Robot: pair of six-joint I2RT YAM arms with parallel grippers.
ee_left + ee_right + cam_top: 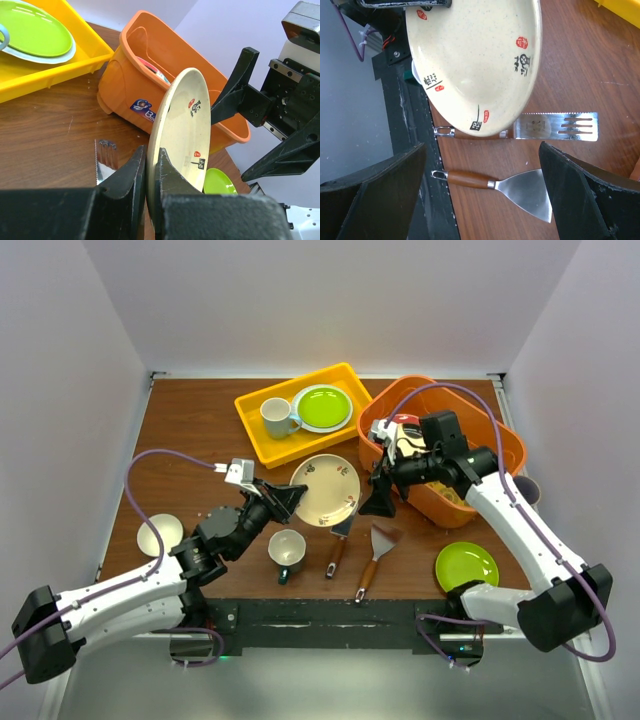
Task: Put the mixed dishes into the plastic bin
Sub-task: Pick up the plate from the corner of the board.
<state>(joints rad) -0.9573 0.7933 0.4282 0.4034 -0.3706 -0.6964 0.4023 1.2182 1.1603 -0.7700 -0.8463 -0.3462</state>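
Note:
My left gripper (pixel 291 497) (pixel 151 153) is shut on the near rim of a cream plate (pixel 326 489) (pixel 183 118) (pixel 475 65) with small red and black marks, and holds it tilted above the table. My right gripper (pixel 380 496) (pixel 482 149) stands open just right of the plate, with nothing between its fingers (pixel 239 84). The orange plastic bin (pixel 447 452) (pixel 124 84) sits at the back right with a red-rimmed plate (pixel 404 434) inside. Other dishes lie about: a dark-teal mug (pixel 287 551), a small white bowl (pixel 160 533) and a lime plate (pixel 466 565).
A yellow tray (pixel 262 436) at the back holds a light-blue mug (pixel 277 418) and a lime plate (pixel 322 407). Two wooden-handled spatulas (pixel 338 548) (pixel 374 556) lie on the table under and beside the plate, slotted (pixel 555 126) and flat (pixel 522 192). White walls enclose the table.

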